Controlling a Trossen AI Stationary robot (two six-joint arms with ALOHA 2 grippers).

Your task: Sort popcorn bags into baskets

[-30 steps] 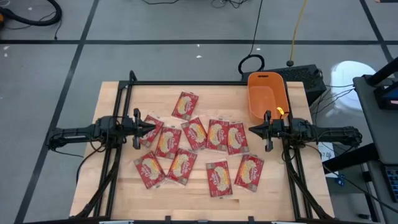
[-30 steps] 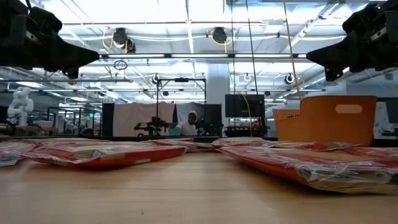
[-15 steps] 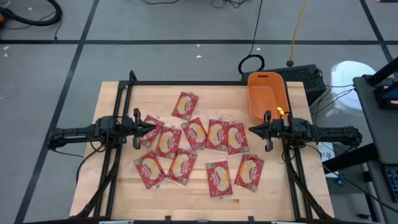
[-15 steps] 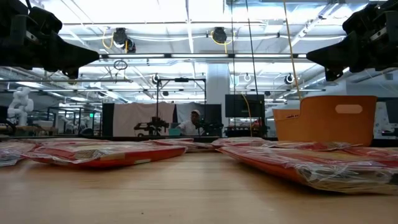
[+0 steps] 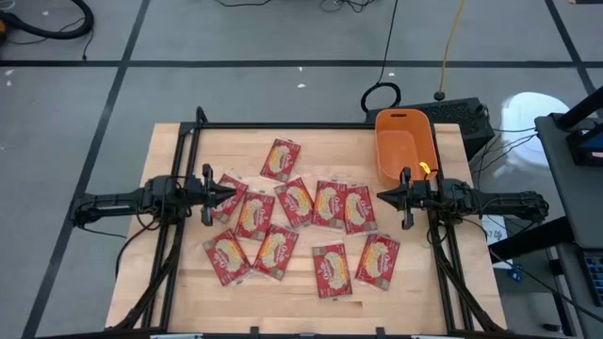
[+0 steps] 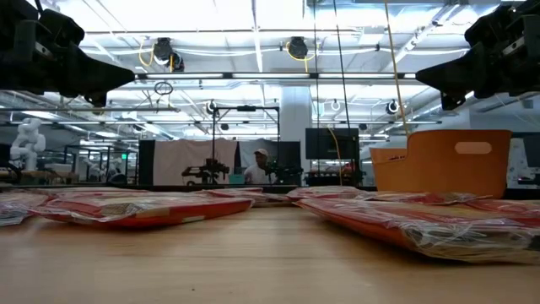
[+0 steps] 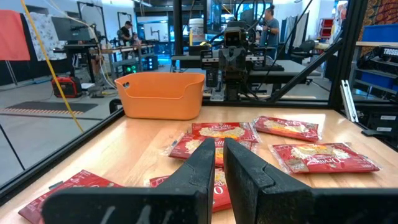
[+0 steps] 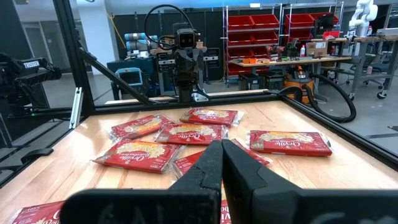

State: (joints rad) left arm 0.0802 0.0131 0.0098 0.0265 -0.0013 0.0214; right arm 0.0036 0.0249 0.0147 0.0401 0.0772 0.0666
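We are looking down on a wooden table point(image 5: 179, 155) whose near edge is running out of the high view, and in the low view most of the arms are cut off above, only dark masses showing at the top corners. We cannot make out the print on the packets from above.

The left arm is reaching in level from the table's left side, its left gripper point(image 5: 229, 194) hovering over the leftmost packets with its fingers point(image 7: 205, 163) pressed almost together, a thin gap between them, holding nothing. The right arm is mirroring it from the right side, its right gripper point(image 5: 382, 197) hanging just beside the rightmost packet of the middle row, fingers point(image 8: 210, 159) likewise nearly touching and empty.

The orange basket point(image 5: 423, 146) is sitting at the far right corner of the table, nothing lying in it, just behind the right arm.

The popcorn bags point(image 5: 298, 201) are lying flat and scattered across the table's middle, red with pale ovals, several overlapping at their edges, one lone packet point(image 5: 280, 159) resting farther back
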